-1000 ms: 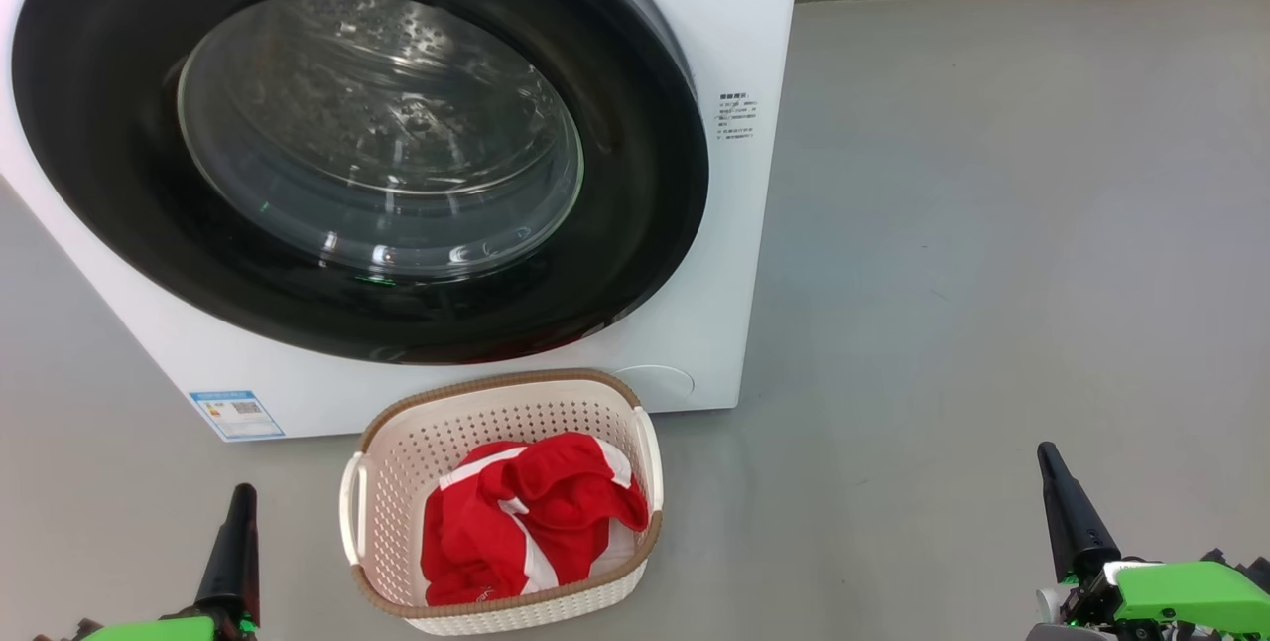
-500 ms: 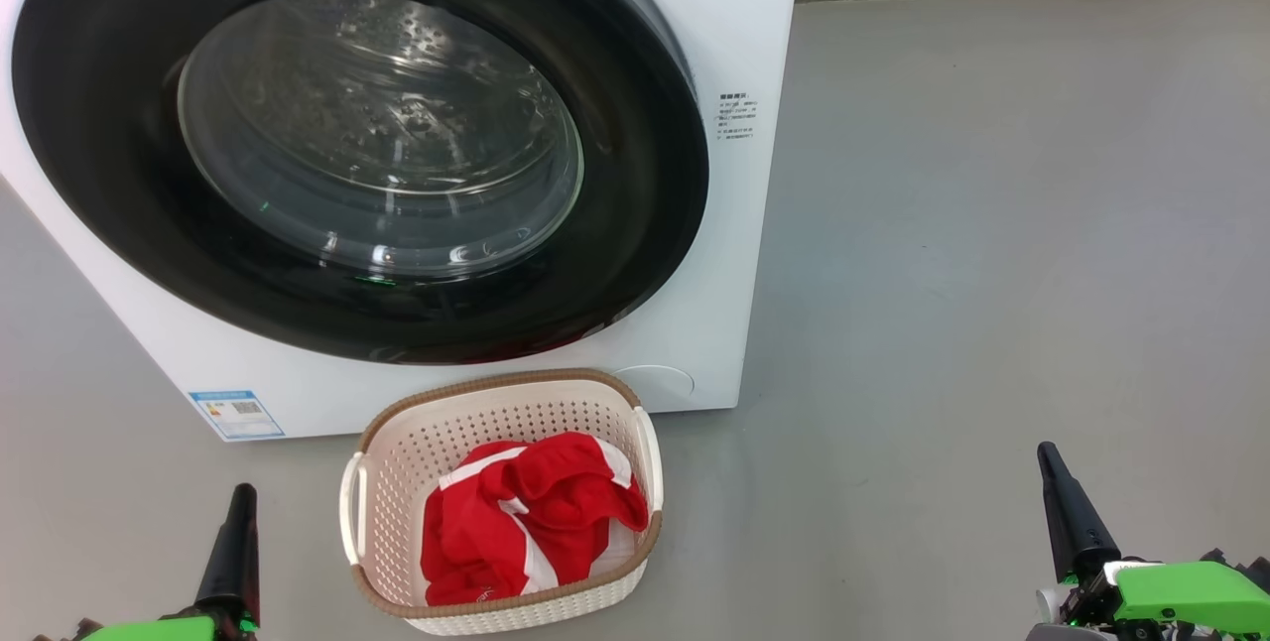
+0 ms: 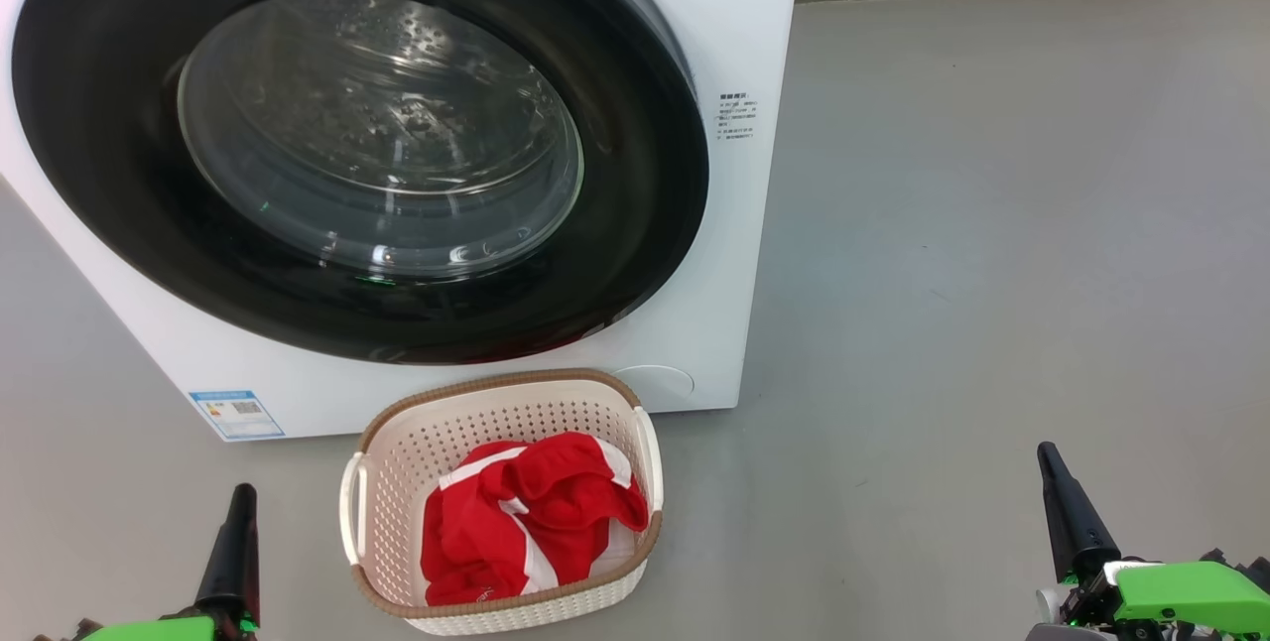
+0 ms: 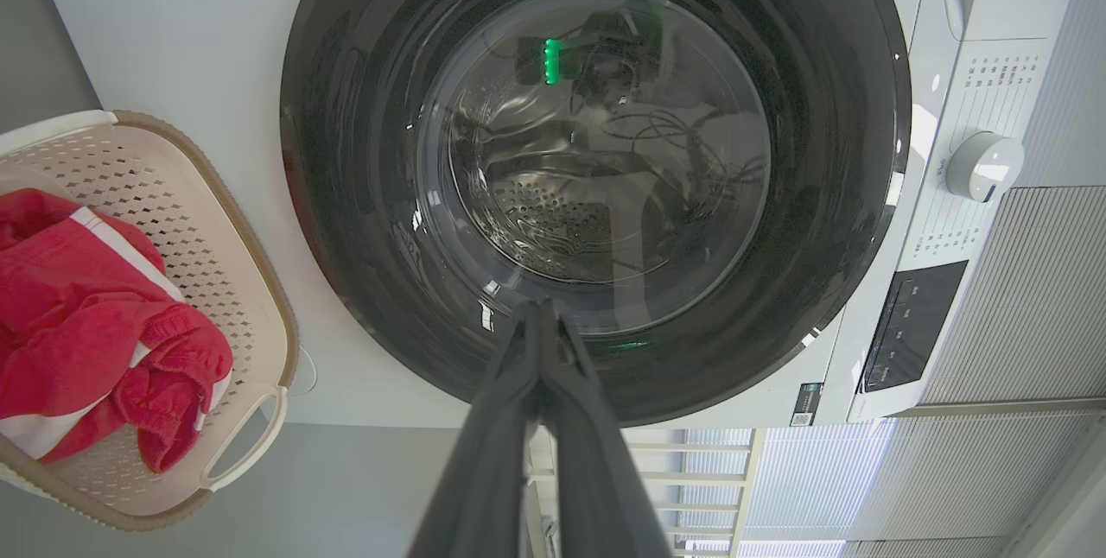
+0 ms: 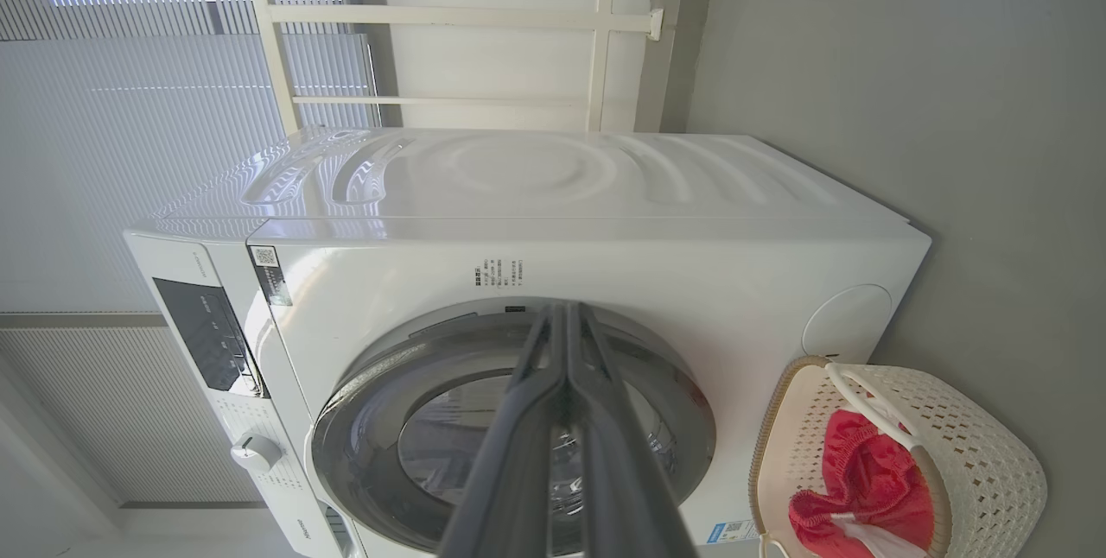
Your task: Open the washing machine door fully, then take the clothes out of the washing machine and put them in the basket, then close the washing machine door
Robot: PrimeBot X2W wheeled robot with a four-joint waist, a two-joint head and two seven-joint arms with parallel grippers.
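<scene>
Left hand (image 3: 241, 494) and right hand (image 3: 1047, 457) rest pinched shut and empty, well back from the washing machine (image 3: 739, 26), seemingly because the job looks done: clothes (image 3: 526, 517) in the basket (image 3: 496, 385) at its foot, door (image 3: 635, 204) closed.

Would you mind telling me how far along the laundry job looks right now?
Done: the clothes lie in the basket, and the washing machine door looks shut, with no red visible through its glass. In hand: nothing; the left gripper and right gripper are shut and empty, clear of everything. Left: nothing apparent.
</scene>
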